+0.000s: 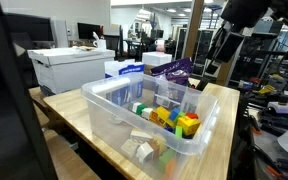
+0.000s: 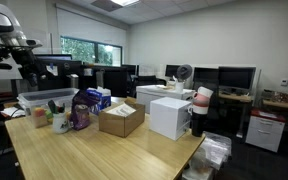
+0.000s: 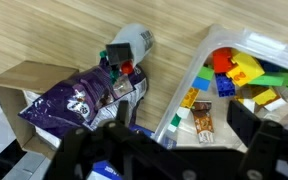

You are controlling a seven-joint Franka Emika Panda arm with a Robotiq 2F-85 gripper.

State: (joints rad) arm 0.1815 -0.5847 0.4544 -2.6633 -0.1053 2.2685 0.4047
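My gripper hangs wide open and empty over the clear bin. Toy blocks lie inside the bin, purple bag just beside it.

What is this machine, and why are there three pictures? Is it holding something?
It is a robot arm with a pincer for grabbing things. Two pictures come from cameras standing in the room. The third comes from a camera on the arm's wrist, looking down past the pincer. On the wooden table stands a clear bin with colourful blocks inside. Beside it are a purple bag and a white cup. The pincer is open and holds nothing.
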